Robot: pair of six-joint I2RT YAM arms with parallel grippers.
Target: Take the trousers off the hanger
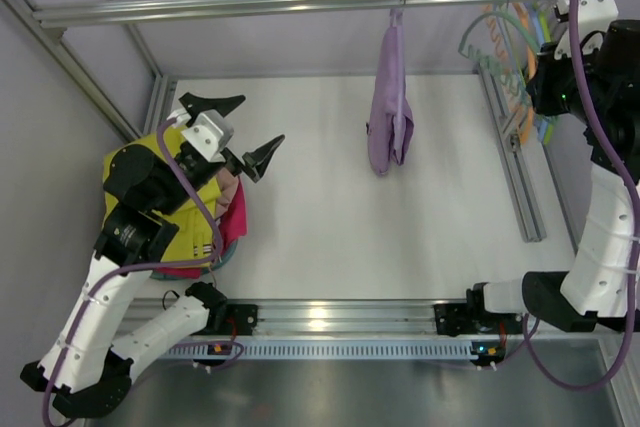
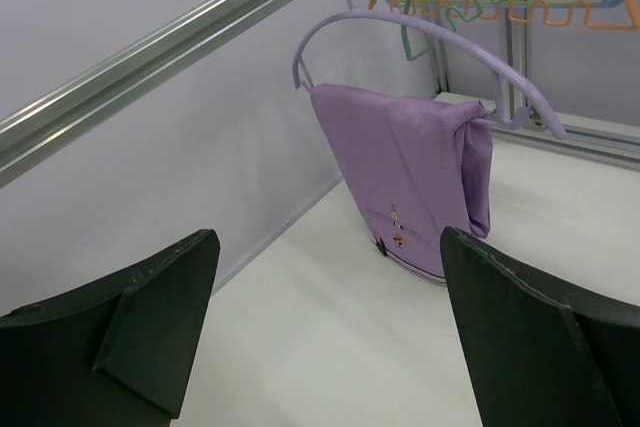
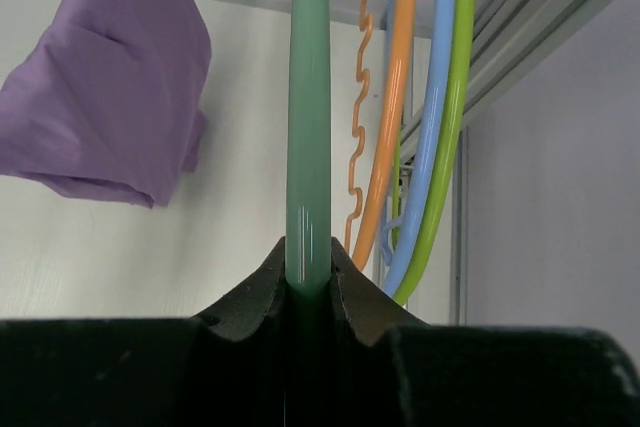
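From above: the purple trousers [image 1: 390, 112] hang at the far side from the rail [image 1: 250, 4], folded into a narrow bundle with the long axis running down toward the table [image 1: 330, 217]. The yellow trousers [image 1: 198, 225] lie in a heap at the near left, largely hidden under the left arm, so their direction can't be read. A pink garment [image 1: 229, 187] and a red cloth [image 1: 239, 224] sit against them. The left gripper [image 1: 258, 121] hovers beyond that heap's right edge, fingers spread wide. The right gripper's fingers are out of sight among the spare hangers [image 1: 512, 55] at the far right.

Left wrist: the left gripper [image 2: 330, 332] is wide apart and holds nothing. The purple trousers [image 2: 400, 182] drape over the purple hanger [image 2: 440, 44]; the lower edge possibly touches the table, hard to say.

Right wrist: the right gripper [image 3: 308, 282] is clamped on an upright green hanger [image 3: 308, 127]. The purple trousers [image 3: 110, 107] are at the left, cut off by the frame.
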